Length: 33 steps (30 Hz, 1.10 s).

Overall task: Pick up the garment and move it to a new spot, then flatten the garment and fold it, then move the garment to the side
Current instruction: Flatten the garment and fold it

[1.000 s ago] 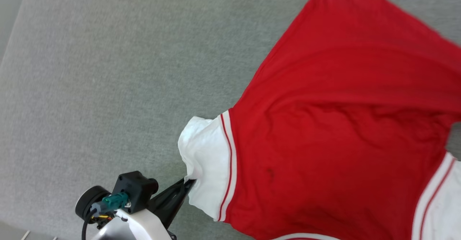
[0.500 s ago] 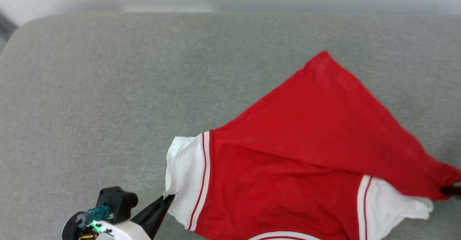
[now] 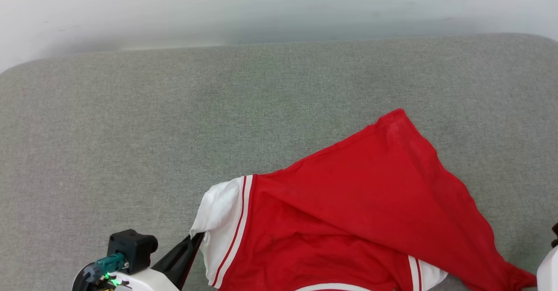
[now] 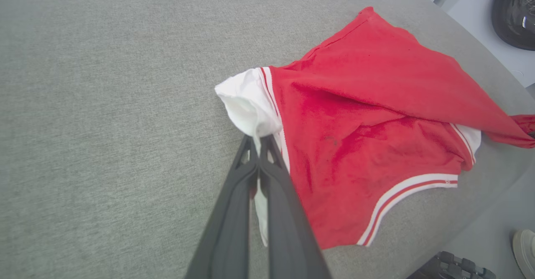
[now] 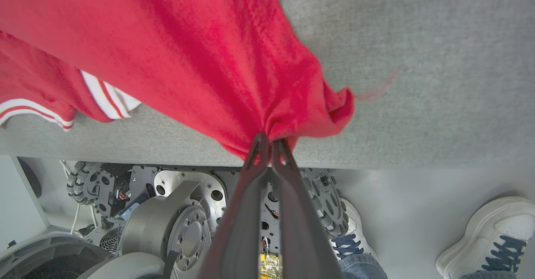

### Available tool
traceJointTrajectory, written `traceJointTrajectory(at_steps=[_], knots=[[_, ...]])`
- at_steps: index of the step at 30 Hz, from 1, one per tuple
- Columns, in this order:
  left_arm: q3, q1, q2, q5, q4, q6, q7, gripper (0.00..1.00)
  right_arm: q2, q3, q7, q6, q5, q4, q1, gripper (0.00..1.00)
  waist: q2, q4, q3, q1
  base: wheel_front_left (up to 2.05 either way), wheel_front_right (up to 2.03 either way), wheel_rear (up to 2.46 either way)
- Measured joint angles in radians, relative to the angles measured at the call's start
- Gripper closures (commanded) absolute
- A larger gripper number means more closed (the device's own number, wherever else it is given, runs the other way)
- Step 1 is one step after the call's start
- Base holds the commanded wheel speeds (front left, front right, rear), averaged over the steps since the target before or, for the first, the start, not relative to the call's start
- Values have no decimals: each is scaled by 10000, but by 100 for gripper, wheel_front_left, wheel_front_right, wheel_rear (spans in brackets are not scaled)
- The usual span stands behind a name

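Our left gripper [image 4: 259,139] is clamped on the white sleeve [image 4: 246,103] of the garment [image 3: 348,221] and our right gripper [image 5: 269,139] is pinched on a bunched red corner [image 5: 309,111]; the garment lies on the grey pad [image 3: 130,129] near its front edge. Its long axis runs straight from one grip to the other; flattening, we judge, means drawing them apart.

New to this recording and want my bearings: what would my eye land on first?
The bright red garment, sprawled over the near right of the grey padded surface. The left gripper is shut on its white sleeve, the right gripper on a bunched red corner at the near edge. A person's white sneakers stand on the floor below.
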Motion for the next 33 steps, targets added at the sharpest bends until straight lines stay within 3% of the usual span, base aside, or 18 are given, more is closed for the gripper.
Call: traceJointTrajectory(at_steps=[4,5,6,11,20,33], knots=[[-84,-28,-40,4,38,-8,-10,100,-140,251,-207,0,-38,-2,187,100,0,22,2,0,0,0,0],[-100,-51,-44,10,46,-10,-17,100,-219,311,-349,0,-25,-19,192,25,0,31,13,0,0,0,0],[-98,-80,-38,15,46,-12,-19,100,-299,326,-500,0,-21,-35,168,0,0,40,28,0,0,0,0],[-92,-192,27,92,-44,-31,-29,100,-794,533,-763,0,307,-334,-389,0,0,136,189,1,0,0,0],[-341,-711,48,474,-604,-96,102,100,-1122,1057,-731,0,738,-1089,-3108,0,0,667,857,3,0,0,0],[-1070,-1733,-351,1028,-1089,-326,255,100,-1252,2054,-500,0,-846,1081,-6125,0,0,2258,2276,4,0,0,0]])
